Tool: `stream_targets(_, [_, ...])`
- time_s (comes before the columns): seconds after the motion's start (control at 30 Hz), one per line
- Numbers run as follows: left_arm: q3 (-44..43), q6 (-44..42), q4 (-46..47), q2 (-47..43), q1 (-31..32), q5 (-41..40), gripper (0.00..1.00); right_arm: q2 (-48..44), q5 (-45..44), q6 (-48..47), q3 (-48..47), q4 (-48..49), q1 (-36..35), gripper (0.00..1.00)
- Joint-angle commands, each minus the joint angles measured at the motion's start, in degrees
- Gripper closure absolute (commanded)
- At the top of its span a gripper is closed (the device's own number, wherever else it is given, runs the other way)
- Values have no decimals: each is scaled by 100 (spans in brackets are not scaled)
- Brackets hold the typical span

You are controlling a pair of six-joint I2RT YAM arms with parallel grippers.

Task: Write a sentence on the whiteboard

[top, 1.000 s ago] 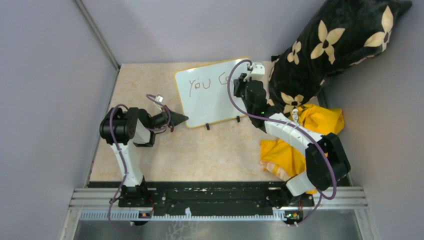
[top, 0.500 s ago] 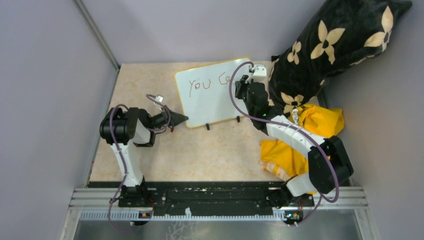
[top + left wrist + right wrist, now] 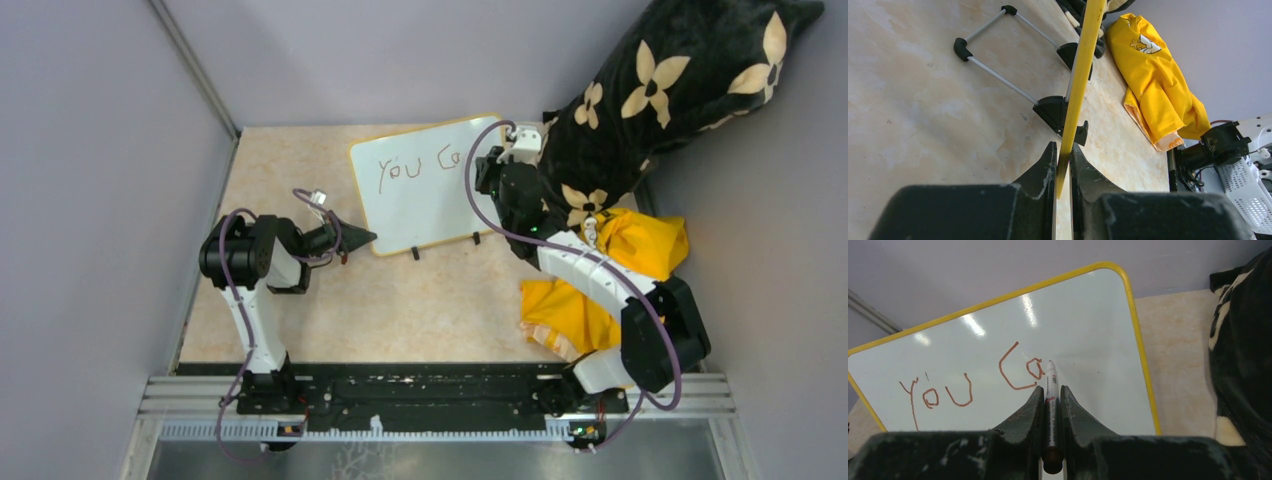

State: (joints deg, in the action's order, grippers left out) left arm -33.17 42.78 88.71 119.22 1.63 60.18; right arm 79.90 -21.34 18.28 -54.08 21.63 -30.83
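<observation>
The whiteboard stands tilted on the table, white with a yellow frame. My left gripper is shut on its lower left corner; in the left wrist view the yellow edge runs between the fingertips of that gripper. The sentence reads "You Ca" in reddish-brown strokes, and it also shows from above. My right gripper is shut on a marker. The marker's tip touches the board just right of the "a". From above, the right gripper is at the board's upper right.
A black cushion with cream flowers leans against the right wall behind the board. A yellow garment lies under the right arm. The board's black feet and wire stand rest on the table. Grey walls close in on both sides.
The right arm with the marker has shifted a little to the right along the board, and more of the second word is uncovered. The left arm and board have not moved.
</observation>
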Motion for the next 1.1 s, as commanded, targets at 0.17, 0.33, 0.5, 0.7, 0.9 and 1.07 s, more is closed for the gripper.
stream_targets(0.17, [3, 47, 332, 90, 22, 3, 100, 82, 109, 96, -383, 438, 59, 100])
stream_targets(0.33, [6, 46, 331, 92, 22, 3, 100, 149, 134, 91, -467, 445, 60, 100])
stream_targets(0.5, [4, 46, 332, 93, 23, 4, 100, 231, 125, 90, -508, 412, 59, 100])
stream_targets(0.7, [6, 46, 323, 92, 30, 7, 100, 328, 62, 88, -498, 330, 72, 100])
stream_targets(0.9, [3, 46, 323, 92, 22, -4, 100, 380, 26, 101, -418, 269, 88, 100])
stream_targets(1.07, [3, 46, 324, 91, 25, -4, 100, 362, 2, 110, -351, 172, 96, 100])
